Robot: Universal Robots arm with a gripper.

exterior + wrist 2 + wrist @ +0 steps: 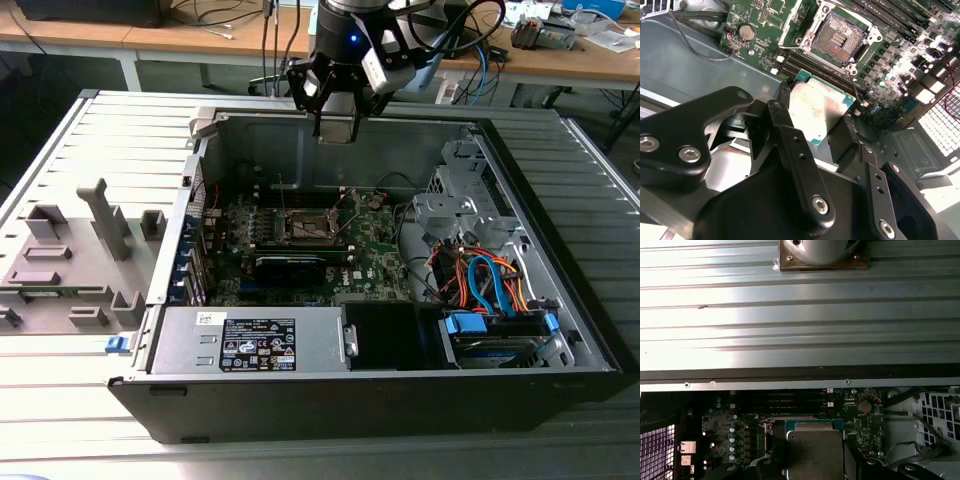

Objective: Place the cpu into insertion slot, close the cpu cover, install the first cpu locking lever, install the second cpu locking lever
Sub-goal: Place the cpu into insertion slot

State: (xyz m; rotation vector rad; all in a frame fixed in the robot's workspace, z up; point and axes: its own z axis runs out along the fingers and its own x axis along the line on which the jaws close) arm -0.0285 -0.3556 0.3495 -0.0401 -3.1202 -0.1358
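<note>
Currently the jaws are clamping the cpu (822, 107) by two opposite edges above the open computer case (300, 400), with the insertion slot (840, 37) lying uncovered below and beyond them, so any tilt or slip in that thin hold is probably risking bent socket pins

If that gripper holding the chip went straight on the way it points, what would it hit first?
Probably the green circuit board, close beside the insertion slot; the cpu held in the gripper would touch first. Depth is hard to judge.
</note>
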